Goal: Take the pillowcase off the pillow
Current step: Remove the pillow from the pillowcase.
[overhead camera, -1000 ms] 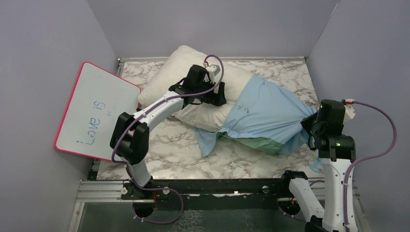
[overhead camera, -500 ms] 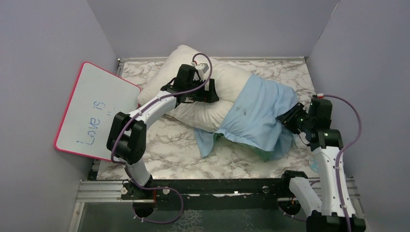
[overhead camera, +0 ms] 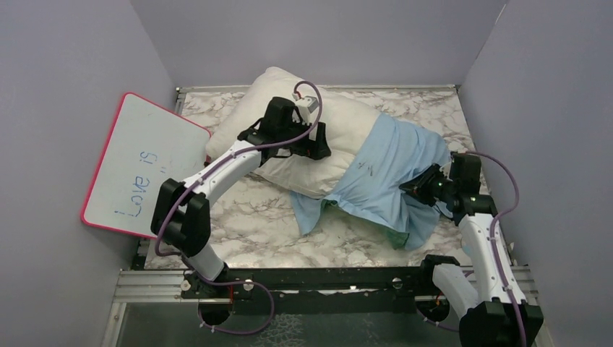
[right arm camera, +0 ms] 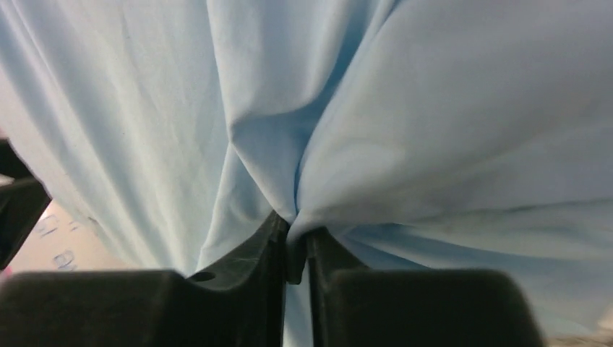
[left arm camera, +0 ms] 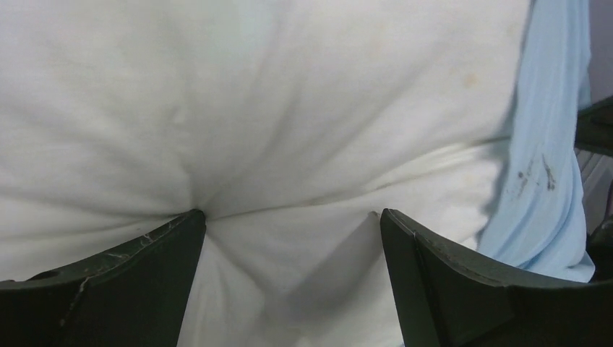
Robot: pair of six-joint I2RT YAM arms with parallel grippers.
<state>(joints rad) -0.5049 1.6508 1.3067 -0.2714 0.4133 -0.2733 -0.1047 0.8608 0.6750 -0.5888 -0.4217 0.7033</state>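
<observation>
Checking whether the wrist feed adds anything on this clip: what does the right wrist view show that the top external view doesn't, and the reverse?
Only right wrist: the right gripper close up, its nearly closed jaws nipping a gathered fold of the pillowcase.

Only top external: the overall layout, with the bare cream end of the pillow sticking out of the case and the left gripper pressed down on it. The wrist view's left edge gives only unreadable blurs.

Both: the light blue pillowcase and the right gripper at it.

A plump cream-white fabric pillow lies on the marble-patterned bench. A thin light blue pillowcase covers the pillow's right end. A pink-framed whiteboard leans left of the pillow.
</observation>
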